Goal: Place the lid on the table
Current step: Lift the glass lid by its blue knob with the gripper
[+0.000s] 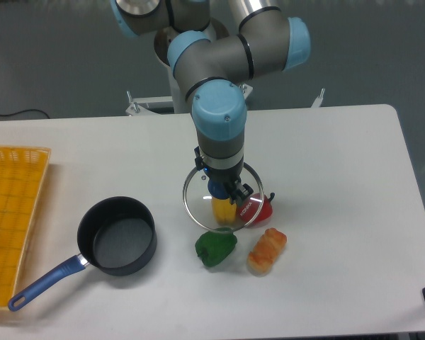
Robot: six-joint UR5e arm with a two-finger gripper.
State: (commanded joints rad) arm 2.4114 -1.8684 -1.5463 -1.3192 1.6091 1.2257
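The lid [195, 202], clear glass with a thin silver rim, hangs level under the arm near the middle of the white table [340, 177]. Its blue knob [215, 188] sits between the fingers of my gripper [225, 190], which is shut on it from above. Through the glass I see a yellow toy food [223, 211] standing beneath it. The rim hangs clear of the table, but I cannot tell whether it touches the food under it. The arm's wrist hides the far part of the lid.
A black saucepan [118, 235] with a blue handle sits open at the front left. A yellow mesh basket [10, 212] lies at the left edge. A red pepper [259, 209], a green pepper [215, 248] and an orange food piece [267, 251] crowd the lid's front right.
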